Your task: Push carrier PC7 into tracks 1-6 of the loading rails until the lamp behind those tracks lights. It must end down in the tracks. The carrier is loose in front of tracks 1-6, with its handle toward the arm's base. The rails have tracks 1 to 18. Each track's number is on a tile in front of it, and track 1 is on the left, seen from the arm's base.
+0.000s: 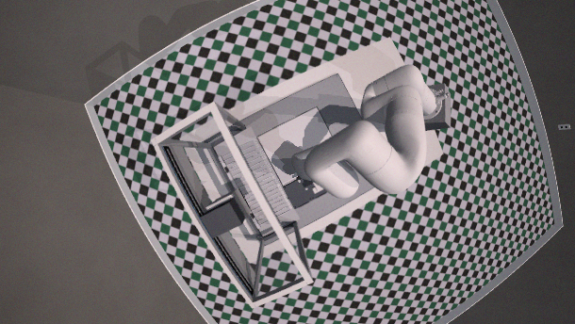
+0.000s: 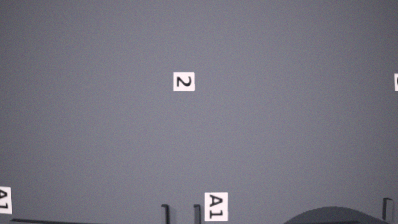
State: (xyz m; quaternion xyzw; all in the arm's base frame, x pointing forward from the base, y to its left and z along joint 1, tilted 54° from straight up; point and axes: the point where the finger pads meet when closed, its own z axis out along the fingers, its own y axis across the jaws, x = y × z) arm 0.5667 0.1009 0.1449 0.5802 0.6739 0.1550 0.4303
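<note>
In the top view the ribbed loading rails (image 1: pixel 259 181) run diagonally inside a pale open frame (image 1: pixel 226 198). My gripper (image 1: pixel 306 185) is low in front of the rails' lower-right end, mostly hidden under the arm's forearm (image 1: pixel 358 160). It is open, with nothing seen between the fingers. A dark grey patch (image 1: pixel 308 197) lies beside it; I cannot tell if this is carrier PC7. The wrist view shows a flat grey surface with a number tile "2" (image 2: pixel 184 81), "A1" tiles (image 2: pixel 216 206) and thin dark uprights (image 2: pixel 166 213) at the bottom edge. The fingers are out of that view.
A dark block (image 1: pixel 221 218) sits behind the rails inside the frame. A dark rounded shape (image 2: pixel 330 216) rises at the wrist view's bottom right. The arm's base (image 1: pixel 438 108) stands at the pale table's far end. A checkered floor surrounds the table.
</note>
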